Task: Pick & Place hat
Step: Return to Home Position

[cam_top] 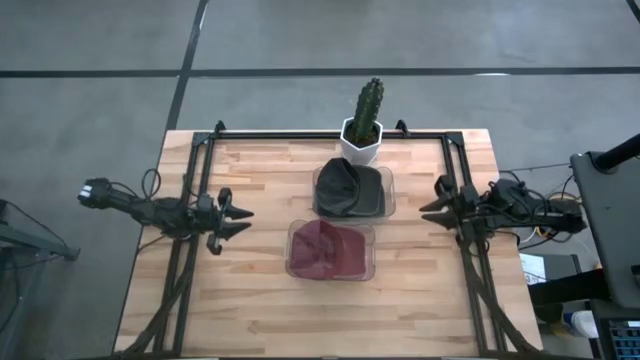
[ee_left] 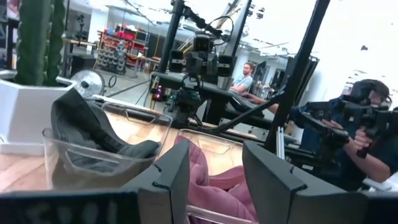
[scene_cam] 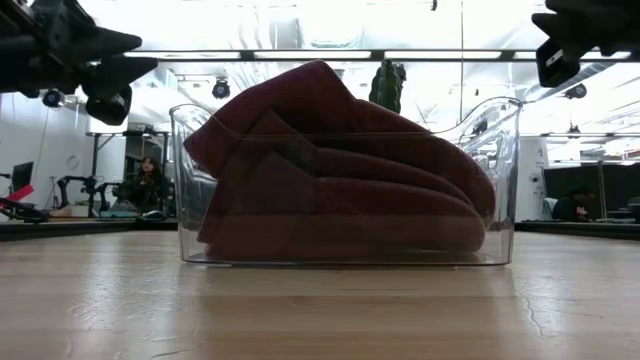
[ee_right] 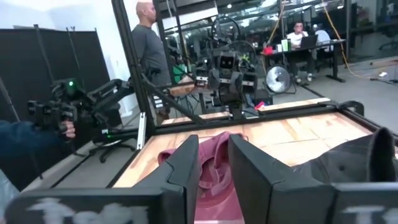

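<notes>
A dark red hat (cam_top: 328, 248) lies folded in a clear plastic bin (cam_top: 296, 232) near the table's middle; the low view shows the red hat (scene_cam: 340, 170) filling that bin. A dark grey hat (cam_top: 347, 187) sits in a second clear bin (cam_top: 388, 180) just beyond it. My left gripper (cam_top: 243, 220) hovers open to the left of the red hat's bin, fingers pointing at it; the left wrist view shows its open fingers (ee_left: 214, 180). My right gripper (cam_top: 428, 211) hovers open to the right of the bins, also seen in the right wrist view (ee_right: 214, 168).
A potted cactus (cam_top: 365, 120) in a white pot stands at the table's far edge behind the grey hat's bin. Black frame rails (cam_top: 192, 200) run along the table's left and right sides. Bare wood lies near the front edge (cam_top: 320, 320). People stand in the room beyond.
</notes>
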Controlling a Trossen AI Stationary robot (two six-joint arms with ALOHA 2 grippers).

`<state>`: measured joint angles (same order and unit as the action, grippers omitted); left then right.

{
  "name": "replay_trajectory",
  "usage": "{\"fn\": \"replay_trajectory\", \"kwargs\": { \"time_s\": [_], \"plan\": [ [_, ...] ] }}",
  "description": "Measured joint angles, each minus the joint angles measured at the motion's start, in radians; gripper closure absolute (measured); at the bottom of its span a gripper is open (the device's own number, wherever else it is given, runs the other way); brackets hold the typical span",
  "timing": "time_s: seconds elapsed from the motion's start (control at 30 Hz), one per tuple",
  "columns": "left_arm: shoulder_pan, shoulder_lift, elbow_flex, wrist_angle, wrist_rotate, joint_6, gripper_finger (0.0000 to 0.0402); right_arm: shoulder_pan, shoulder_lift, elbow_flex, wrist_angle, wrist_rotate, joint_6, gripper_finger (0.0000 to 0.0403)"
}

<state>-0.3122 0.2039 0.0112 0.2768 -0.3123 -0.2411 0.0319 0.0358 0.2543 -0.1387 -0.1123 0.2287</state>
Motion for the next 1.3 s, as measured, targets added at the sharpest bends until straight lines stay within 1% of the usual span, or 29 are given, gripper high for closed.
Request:
{"fn": "replay_trajectory", "kwargs": {
  "time_s": [0.1, 0.2, 0.33, 0.43, 0.53, 0.73, 0.97, 1.03, 1.17, 1.3],
  "plan": [
    [0.000, -0.003, 0.000, 0.001, 0.007, 0.030, 0.0262, 0.000, -0.036, -0.017, -0.011, -0.023, -0.010, 0.0316],
    [0.000, -0.010, 0.000, -0.002, 0.011, 0.035, 0.0262, 0.001, -0.035, -0.010, -0.018, -0.061, -0.020, 0.0318],
    [0.000, -0.016, 0.000, -0.015, 0.025, 0.036, 0.0262, 0.000, -0.035, -0.013, -0.022, -0.059, -0.020, 0.0326],
    [0.000, -0.016, -0.001, -0.016, 0.025, 0.042, 0.0262, 0.000, -0.035, -0.065, 0.057, -0.020, -0.019, 0.0332],
    [0.000, -0.017, -0.002, -0.016, 0.026, 0.054, 0.0262, 0.000, -0.035, -0.134, 0.132, -0.016, -0.006, 0.0335],
    [0.000, -0.017, -0.003, -0.017, 0.026, 0.056, 0.0262, 0.000, -0.036, -0.241, 0.217, 0.004, 0.036, 0.0328],
    [0.000, -0.017, -0.003, -0.034, 0.027, 0.065, 0.0262, 0.000, -0.035, -0.245, 0.204, 0.002, 0.010, 0.0318],
    [0.000, -0.017, -0.003, -0.035, 0.027, 0.090, 0.0262, 0.000, -0.034, -0.245, 0.204, 0.001, -0.010, 0.0316],
    [0.000, -0.017, -0.003, -0.042, 0.027, 0.162, 0.0262, 0.000, -0.034, -0.245, 0.202, 0.000, -0.028, 0.0321],
    [0.000, -0.019, -0.003, -0.077, 0.027, 0.168, 0.0262, 0.000, -0.034, -0.245, 0.199, 0.000, -0.027, 0.0329]
  ]
}}
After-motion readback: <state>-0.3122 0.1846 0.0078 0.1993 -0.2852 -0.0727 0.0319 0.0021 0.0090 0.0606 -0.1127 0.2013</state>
